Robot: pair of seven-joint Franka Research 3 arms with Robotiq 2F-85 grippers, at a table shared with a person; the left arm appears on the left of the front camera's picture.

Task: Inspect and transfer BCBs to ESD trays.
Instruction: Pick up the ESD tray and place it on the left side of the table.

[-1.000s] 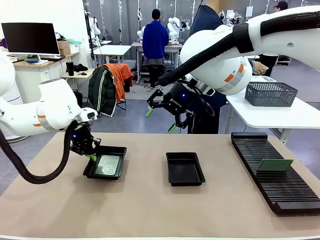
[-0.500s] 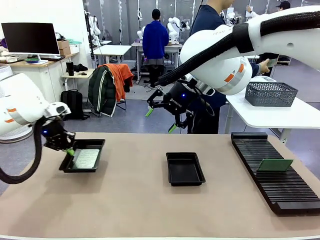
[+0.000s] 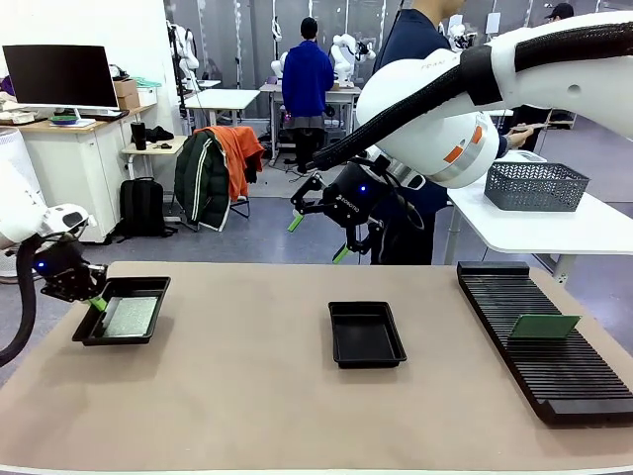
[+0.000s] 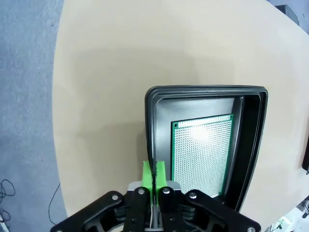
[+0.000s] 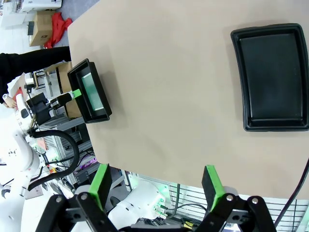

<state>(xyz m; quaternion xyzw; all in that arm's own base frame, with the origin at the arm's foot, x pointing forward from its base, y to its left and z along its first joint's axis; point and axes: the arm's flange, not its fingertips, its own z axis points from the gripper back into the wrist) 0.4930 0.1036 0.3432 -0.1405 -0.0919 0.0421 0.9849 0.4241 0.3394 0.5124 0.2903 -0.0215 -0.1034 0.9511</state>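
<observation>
Change: the left tray [image 3: 148, 285] lies far to the left of where it was a second ago, when it sat left of centre. It is now near the left edge of the table [image 3: 267, 406].
Unchanged: the right gripper [image 3: 318, 238], the middle tray [image 3: 366, 336] and the rack [image 3: 554, 381] are where they were.
Left gripper [image 4: 154, 171]: clenched on the left tray's long left rim, one green pad inside the wall and one outside.
Right gripper fingers: spread wide apart and holding nothing, hanging high over the table's far side, above the middle tray.
BCB [image 3: 131, 317]: flat on the floor of the left tray, pale face up, with a black margin showing all round.
Second BCB [image 3: 543, 327]: stands on edge in the rack at the right, about midway across it.
Tray contact: cannot tell whether the left tray rests on the table or is just lifted.
Edges: only a narrow strip of table is left of the left tray, with grey floor beyond the rounded corner.
Open room: there is broad bare table between the two trays and along the near side, and a narrower bare strip between the middle tray and the rack.
</observation>
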